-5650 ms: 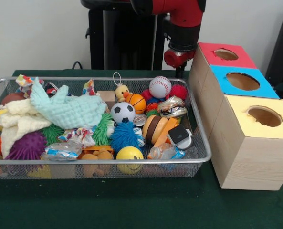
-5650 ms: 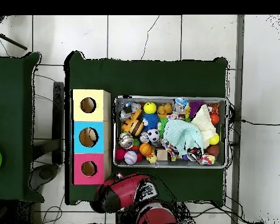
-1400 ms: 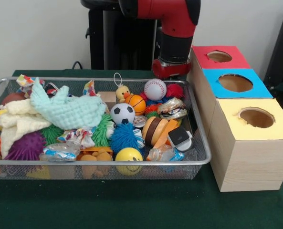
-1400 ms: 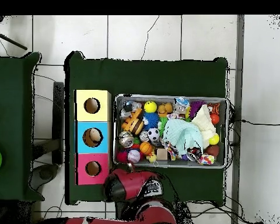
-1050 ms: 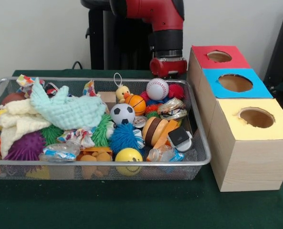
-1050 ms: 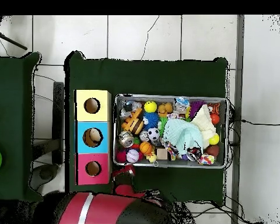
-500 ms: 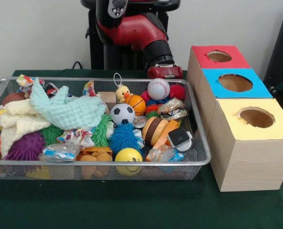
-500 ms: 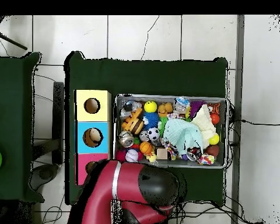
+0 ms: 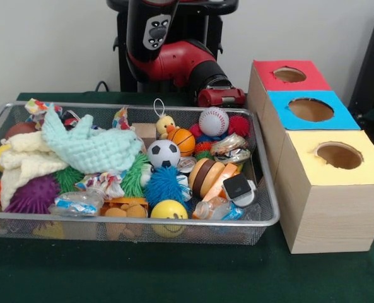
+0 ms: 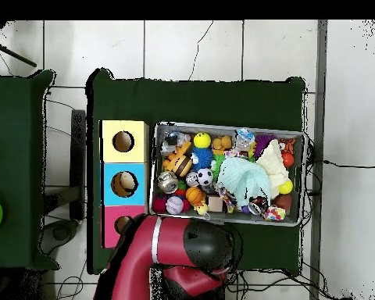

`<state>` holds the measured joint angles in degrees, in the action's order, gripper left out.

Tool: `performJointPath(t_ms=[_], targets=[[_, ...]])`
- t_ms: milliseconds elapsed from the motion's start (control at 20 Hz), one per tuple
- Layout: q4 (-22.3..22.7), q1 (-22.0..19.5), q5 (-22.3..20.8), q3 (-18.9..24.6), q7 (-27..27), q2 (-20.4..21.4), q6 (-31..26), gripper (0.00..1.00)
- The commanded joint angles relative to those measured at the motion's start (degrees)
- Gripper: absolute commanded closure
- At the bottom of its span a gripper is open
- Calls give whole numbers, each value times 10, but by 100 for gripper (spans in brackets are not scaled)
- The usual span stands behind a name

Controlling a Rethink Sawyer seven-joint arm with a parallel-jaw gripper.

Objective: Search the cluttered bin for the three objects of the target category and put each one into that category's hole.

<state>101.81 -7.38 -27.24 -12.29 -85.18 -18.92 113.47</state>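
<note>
Bin (image 9: 262, 189), arm (image 9: 174, 60) bent low behind

The front camera sits low and close, just off the wire bin (image 9: 262, 218), looking across its long side toward the red and black arm (image 9: 174, 60) behind it, with the three-hole wooden box (image 9: 319, 189) beside the bin. The overhead camera hangs much higher, looking straight down on the whole green bench (image 10: 198, 101) and the tiled floor (image 10: 191, 47) around it. Both views share the bin (image 10: 226, 127), box (image 10: 123, 167) and arm (image 10: 171, 250).
</note>
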Motion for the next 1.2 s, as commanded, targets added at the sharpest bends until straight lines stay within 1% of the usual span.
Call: performJointPath(t_ms=[50,150,250,500,900,1200], targets=[[-120,27,15,51,-90,-117,-66,100],[-127,35,23,55,-93,-119,-72,100],[-140,41,30,60,-100,-113,-90,100],[-170,59,46,73,-107,-115,-121,100],[-238,81,67,89,-124,-121,-182,100],[-294,97,80,101,-133,-135,-224,100]])
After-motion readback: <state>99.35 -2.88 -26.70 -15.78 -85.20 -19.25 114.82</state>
